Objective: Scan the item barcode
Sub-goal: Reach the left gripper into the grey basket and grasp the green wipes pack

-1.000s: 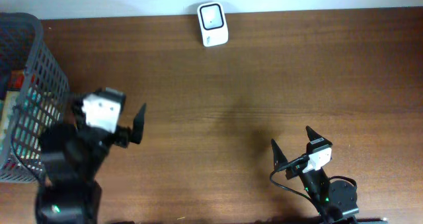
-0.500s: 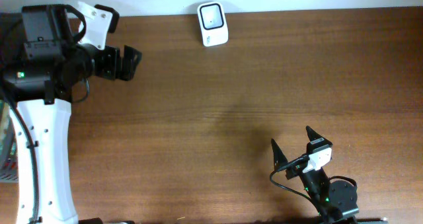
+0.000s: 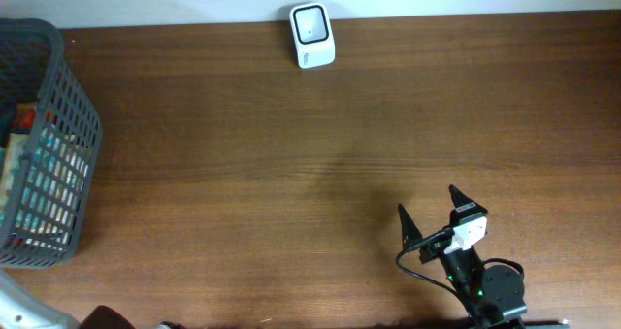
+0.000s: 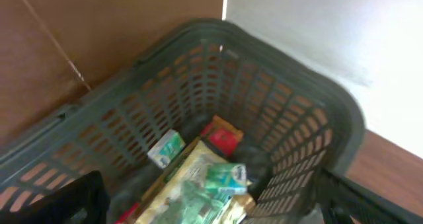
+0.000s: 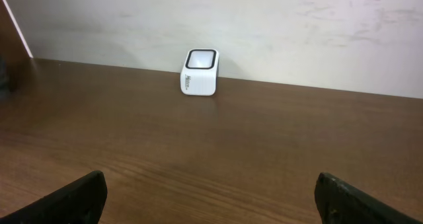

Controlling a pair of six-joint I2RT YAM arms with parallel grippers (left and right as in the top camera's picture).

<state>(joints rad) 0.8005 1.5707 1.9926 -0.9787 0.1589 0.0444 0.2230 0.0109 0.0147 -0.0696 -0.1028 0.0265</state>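
Both wide open — left gripper [image 4: 215, 207] seen only wrist-side, over basket [image 4: 277, 59]; right gripper [image 3: 428, 201] lower right overhead. Packets [image 4: 205, 178] blurred.

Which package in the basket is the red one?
The small red packet lying farthest back in the basket, seen from the left wrist; the others are mostly green and white.

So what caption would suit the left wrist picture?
Open left gripper over a dark plastic basket of packaged goods.
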